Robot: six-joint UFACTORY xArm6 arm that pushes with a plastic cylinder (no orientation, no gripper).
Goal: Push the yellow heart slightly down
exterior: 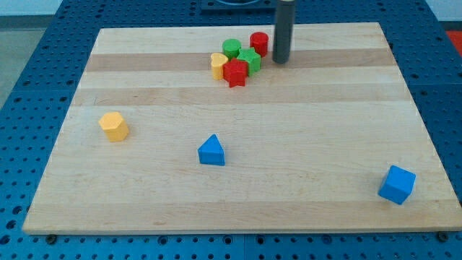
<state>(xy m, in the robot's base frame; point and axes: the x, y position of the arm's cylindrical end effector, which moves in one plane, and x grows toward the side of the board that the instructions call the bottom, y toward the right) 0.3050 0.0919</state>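
My tip point(280, 61) resting on board at far side, just right of red cylinder point(259, 43); no jaws on rod, holding nothing. Yellow heart point(218, 65) sitting left of tip, at cluster's left edge, touching red star point(235, 73). Green blocks point(250, 59), point(232, 48) lying between tip and heart, blocking straight path. Judging tip needing to get beyond heart's far side before pushing nearward. Blocks looking like smooth matte plastic; board point(144, 195) showing pale wood grain. Yellow hexagon point(114, 126), blue triangle point(211, 151), blue cube point(397, 184) sitting well apart, nearer.
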